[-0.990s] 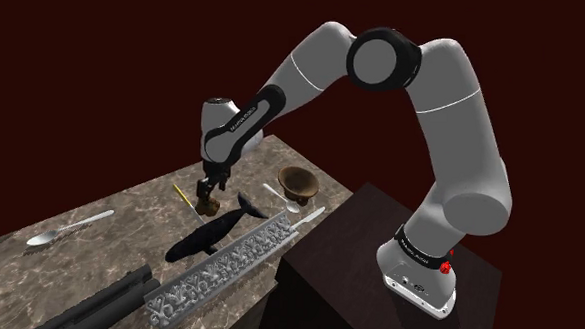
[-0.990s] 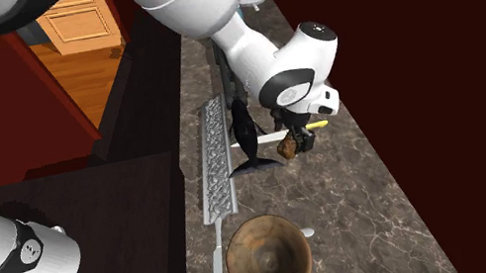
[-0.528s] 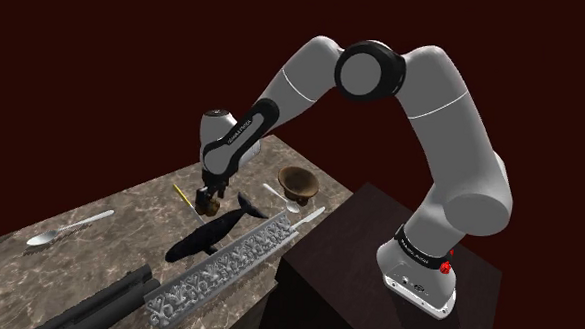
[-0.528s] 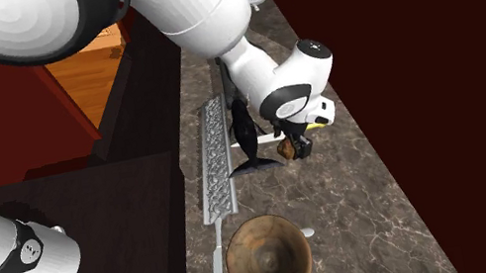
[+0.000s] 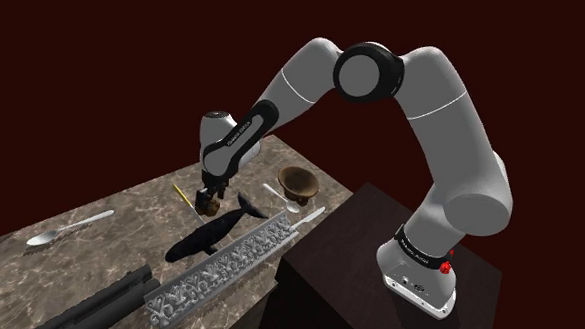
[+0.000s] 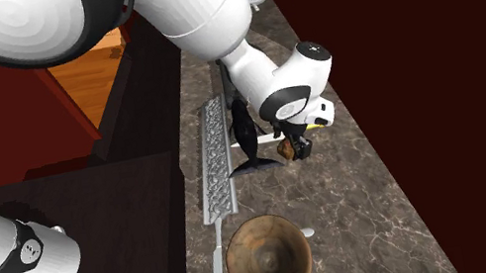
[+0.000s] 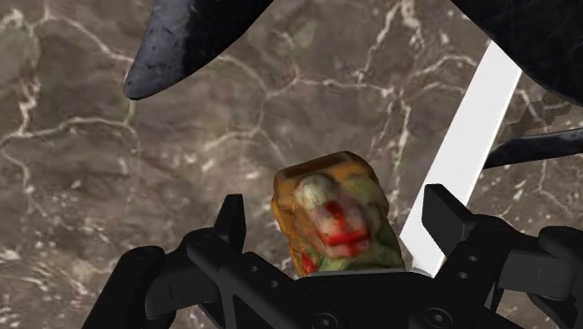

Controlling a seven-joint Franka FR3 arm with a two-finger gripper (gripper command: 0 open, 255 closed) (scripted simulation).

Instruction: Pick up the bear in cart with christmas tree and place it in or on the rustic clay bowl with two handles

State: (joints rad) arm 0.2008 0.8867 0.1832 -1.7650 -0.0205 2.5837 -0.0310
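Though barely moving since descending, holding the gripper point(image 7: 338, 207) spread apart astride the bear point(image 7: 332, 224), not touching it, likely readying to clasp

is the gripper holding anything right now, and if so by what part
Nothing is held. The gripper is open, its fingers standing on either side of the bear figurine without touching it.

The counter point(image 7: 93, 187) is veined brown marble, the black whale point(image 5: 210, 236) glossy, the brown bowl point(image 6: 247, 260) matt.
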